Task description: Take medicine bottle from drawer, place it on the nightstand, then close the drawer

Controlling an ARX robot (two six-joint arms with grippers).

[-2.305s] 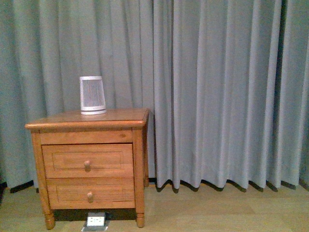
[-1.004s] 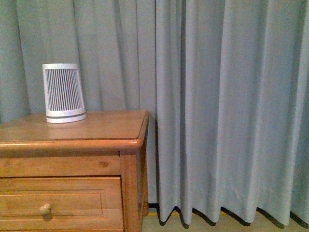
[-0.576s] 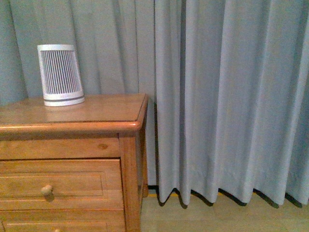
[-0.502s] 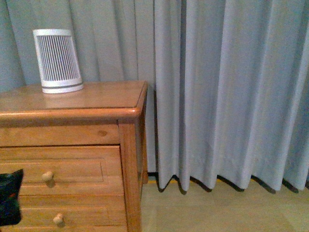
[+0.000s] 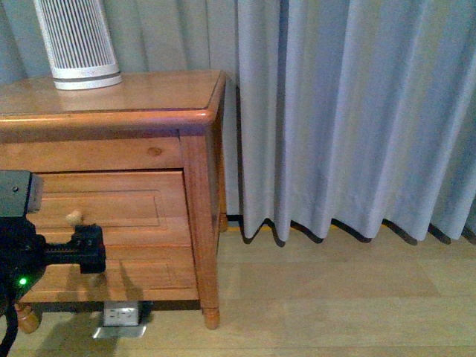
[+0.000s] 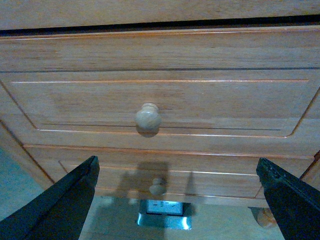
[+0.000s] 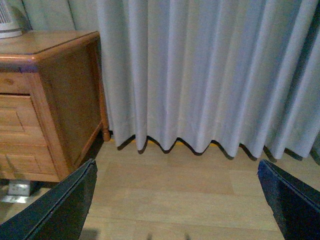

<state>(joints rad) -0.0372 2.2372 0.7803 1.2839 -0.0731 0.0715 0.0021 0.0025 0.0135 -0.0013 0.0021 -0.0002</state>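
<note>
Around: pale grey-blue curtain (image 5: 335, 111) in deep vertical folds, behind and to the right of the nightstand (image 5: 195, 223); hem just above a light wood-plank floor (image 5: 335, 297).
On the surface (image 5: 149, 93): white ribbed appliance (image 5: 76, 44), tapered, dark band near its base, upright toward the back; glossy top with a rounded edge.
Under the nightstand: metal floor socket box (image 5: 121, 315), near a turned foot.
Drawer (image 6: 225, 102): shut flush; honey-brown grainy wood, recessed rectangular panel, round pale knob (image 6: 148, 118) at centre.
Bottom drawer (image 6: 215, 175): same wood, own round knob, shut.
Medicine bottle: hidden; seen in no view.
Left claw (image 6: 177, 161): black fingers spread wide, holding nothing, facing the drawer front, apart from the knob.
Right claw (image 7: 176, 162): spread wide, holding nothing, aimed at curtain and floor beside the nightstand.
</note>
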